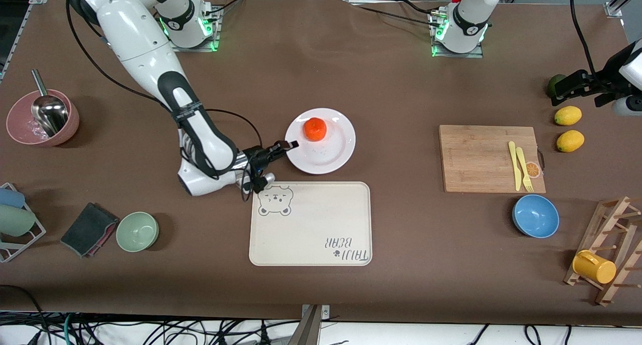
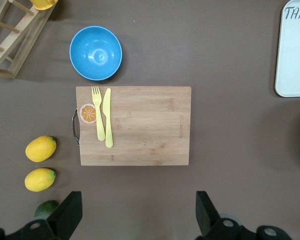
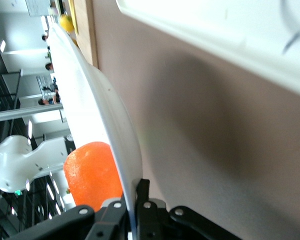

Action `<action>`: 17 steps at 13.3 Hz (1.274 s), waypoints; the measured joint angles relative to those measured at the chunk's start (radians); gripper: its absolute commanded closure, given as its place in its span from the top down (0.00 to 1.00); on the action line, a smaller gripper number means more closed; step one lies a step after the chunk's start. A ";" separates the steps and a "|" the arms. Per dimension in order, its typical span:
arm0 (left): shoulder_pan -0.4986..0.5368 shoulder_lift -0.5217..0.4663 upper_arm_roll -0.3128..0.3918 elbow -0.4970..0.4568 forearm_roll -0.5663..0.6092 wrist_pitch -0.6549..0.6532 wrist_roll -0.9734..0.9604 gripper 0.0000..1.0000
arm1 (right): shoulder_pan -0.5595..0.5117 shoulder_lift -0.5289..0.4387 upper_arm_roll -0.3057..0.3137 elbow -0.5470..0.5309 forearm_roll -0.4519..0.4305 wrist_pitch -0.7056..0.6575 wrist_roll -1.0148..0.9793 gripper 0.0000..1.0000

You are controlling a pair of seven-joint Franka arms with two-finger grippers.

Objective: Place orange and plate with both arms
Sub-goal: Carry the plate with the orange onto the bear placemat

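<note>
Beyond the near tray [image 1: 311, 223], the right end effector [image 1: 290, 145] pinches the plate [image 1: 333, 152] rim, orange [image 1: 315, 129] riding on it mid-tabletop, so next comes a level carry, while the left end effector [image 2: 137, 217] waits, fingers spread, above the lemons [image 1: 568, 116].

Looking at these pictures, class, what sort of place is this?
Probably a robot lab set up as a mock kitchen: two white jointed robot arms bolted to a brown table, with a bamboo cutting board and loose cables below.
</note>
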 measured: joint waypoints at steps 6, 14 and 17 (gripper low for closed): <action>0.000 0.000 0.000 0.000 0.000 0.000 0.000 1.00 | -0.048 -0.002 0.000 0.143 0.002 0.088 0.266 0.00; 0.000 0.000 0.000 0.000 0.000 0.000 0.000 1.00 | -0.040 0.044 0.003 0.197 0.030 0.278 0.439 0.00; 0.000 0.000 0.000 0.000 0.000 0.000 0.000 1.00 | -0.034 0.114 0.009 0.239 0.032 0.326 0.439 0.00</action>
